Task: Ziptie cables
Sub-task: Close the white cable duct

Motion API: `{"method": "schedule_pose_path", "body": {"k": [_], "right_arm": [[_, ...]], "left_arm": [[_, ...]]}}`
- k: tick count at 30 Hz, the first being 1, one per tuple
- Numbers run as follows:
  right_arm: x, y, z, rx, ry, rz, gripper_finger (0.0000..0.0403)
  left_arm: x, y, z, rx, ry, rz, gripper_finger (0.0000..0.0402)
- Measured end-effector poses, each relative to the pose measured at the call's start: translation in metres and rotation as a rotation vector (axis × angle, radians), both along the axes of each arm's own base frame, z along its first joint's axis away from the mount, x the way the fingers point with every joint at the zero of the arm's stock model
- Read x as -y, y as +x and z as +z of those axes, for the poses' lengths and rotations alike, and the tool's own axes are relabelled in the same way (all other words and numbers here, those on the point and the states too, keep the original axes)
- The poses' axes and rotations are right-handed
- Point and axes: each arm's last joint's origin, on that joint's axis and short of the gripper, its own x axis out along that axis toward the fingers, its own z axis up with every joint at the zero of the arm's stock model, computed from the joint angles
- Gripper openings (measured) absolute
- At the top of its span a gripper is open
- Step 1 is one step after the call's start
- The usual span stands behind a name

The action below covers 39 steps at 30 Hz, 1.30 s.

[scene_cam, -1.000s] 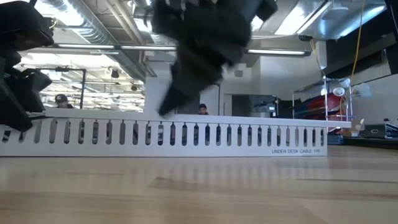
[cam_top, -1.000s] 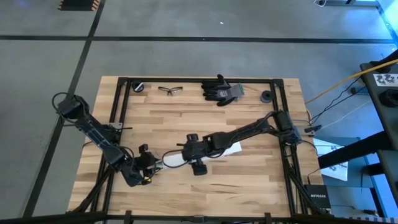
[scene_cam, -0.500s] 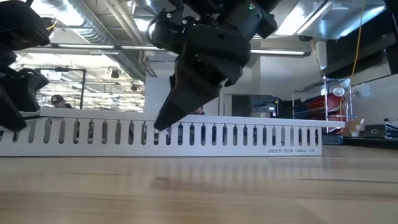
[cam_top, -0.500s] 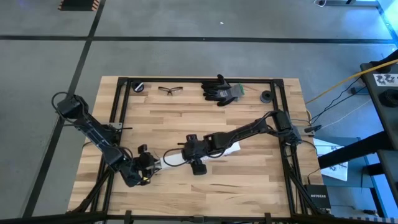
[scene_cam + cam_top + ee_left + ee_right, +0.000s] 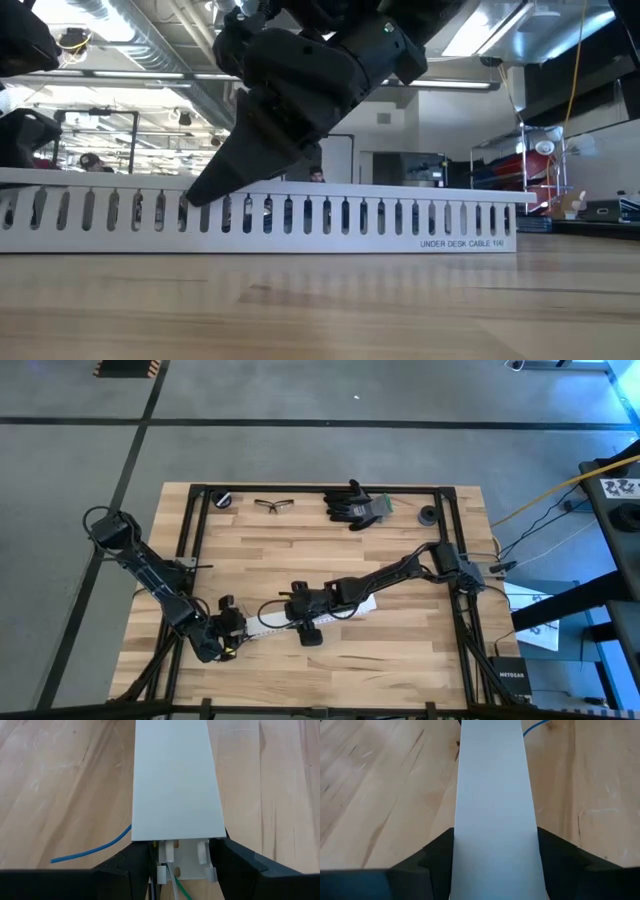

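Both arms work on a white slotted rail (image 5: 300, 215) lying on the table (image 5: 300, 530), a preparatory step, judged to be fitting or positioning its flat white cover (image 5: 176, 780); no ziptie is visible. The left gripper (image 5: 177, 862) straddles one end of the rail near the table's front left, its jaws spread to the rail's width with the fingers (image 5: 125, 865) flanking both sides; whether they press it cannot be told. The right gripper (image 5: 495, 855) straddles the cover farther along, its jaws likewise spread and flanking it. The cables (image 5: 167, 880) show only as thin strands, one green, emerging from the rail's end beneath the cover; a blue wire (image 5: 95, 847) curves across the table beside it. The next move likely calls for freeing the cables to bundle them.
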Motion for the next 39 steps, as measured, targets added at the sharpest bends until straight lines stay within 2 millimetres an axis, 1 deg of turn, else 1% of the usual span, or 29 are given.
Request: {"method": "schedule_pose_path", "body": {"k": [4,7,8,10,13,15,17,19,21,24,28,30,36,38,39], "right_arm": [[0.000,0.000,0.000,0.002,0.001,0.000,0.0213],[0.000,0.001,0.000,0.007,0.005,-0.004,0.0243],[0.000,0.005,0.001,0.040,0.013,-0.005,0.0255],[0.000,0.005,0.000,0.034,0.001,-0.014,0.0277],[0.001,0.006,0.003,0.053,-0.004,-0.020,0.0300],[0.000,0.005,0.002,0.047,-0.005,-0.015,0.0308],[-0.001,0.004,0.002,0.034,-0.006,-0.007,0.0311],[0.000,0.001,0.007,0.019,0.000,0.003,0.0312],[0.001,-0.001,0.017,0.025,-0.007,0.004,0.0313],[0.002,-0.005,0.030,0.031,-0.031,0.000,0.0313],[0.002,-0.008,0.035,0.021,-0.039,0.004,0.0314],[0.002,-0.010,0.035,0.001,-0.039,0.012,0.0314],[0.005,-0.020,0.044,-0.070,-0.060,0.005,0.0314],[0.006,-0.022,0.050,-0.063,-0.065,-0.003,0.0314],[0.007,-0.025,0.053,-0.087,-0.075,-0.009,0.0314]], "left_arm": [[0.000,0.000,0.000,0.005,-0.008,0.013,0.0168],[0.000,0.001,0.000,0.013,-0.020,0.029,0.0170],[0.000,0.003,0.001,0.037,-0.030,0.045,0.0174],[0.000,0.006,0.002,0.060,-0.030,0.066,0.0187],[-0.002,0.006,0.001,0.037,-0.004,0.051,0.0215],[-0.003,0.007,0.007,-0.005,-0.022,0.008,0.0232],[-0.003,0.006,0.012,-0.042,-0.038,0.009,0.0243],[-0.003,0.004,0.020,-0.044,-0.051,0.009,0.0247],[-0.002,0.005,0.028,-0.026,-0.068,0.008,0.0247],[-0.006,0.002,0.032,-0.037,-0.053,0.014,0.0242],[-0.007,0.000,0.038,-0.020,-0.080,0.032,0.0231],[-0.008,0.000,0.038,-0.017,-0.071,0.045,0.0226],[-0.004,-0.005,0.039,-0.010,-0.067,0.024,0.0209],[-0.003,-0.007,0.038,-0.012,-0.064,0.013,0.0205],[-0.002,-0.008,0.038,-0.017,-0.061,0.007,0.0203]]}}
